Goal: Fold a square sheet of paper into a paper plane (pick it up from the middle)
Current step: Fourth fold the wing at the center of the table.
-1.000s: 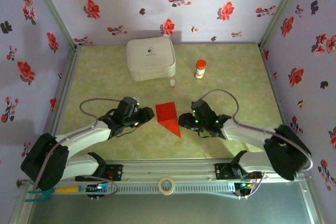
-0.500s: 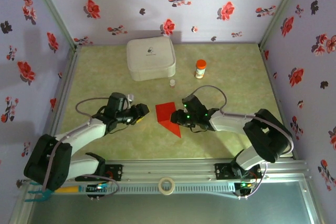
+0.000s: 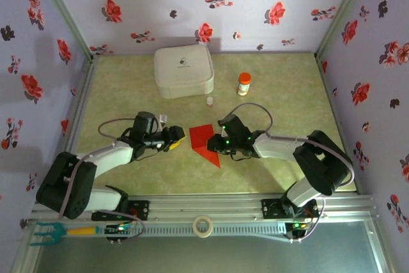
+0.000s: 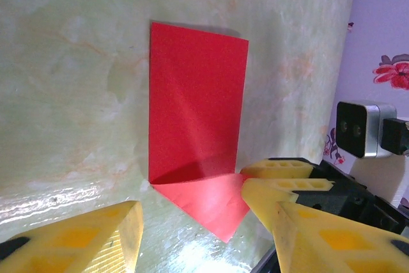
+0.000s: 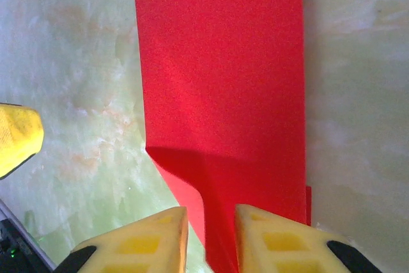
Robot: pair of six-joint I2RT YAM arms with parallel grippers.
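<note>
Two grippers flank the paper (image 3: 202, 135) near the table's (image 3: 128, 87) front edge: right gripper (image 5: 211, 234) narrowly straddles its flap, seemingly to pinch; left gripper (image 3: 174, 137) hovers spread.

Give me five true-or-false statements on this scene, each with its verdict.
1. The red paper lies flat as a full square. False: it is partly folded, with a flap raised.
2. The left gripper has open jaws and holds nothing. True.
3. The white case rests on the paper. False: it sits farther back, apart from it.
4. A raised fold of the paper stands between the jaws of the right gripper. True.
5. The orange-capped bottle lies on its side. False: it stands upright.
</note>
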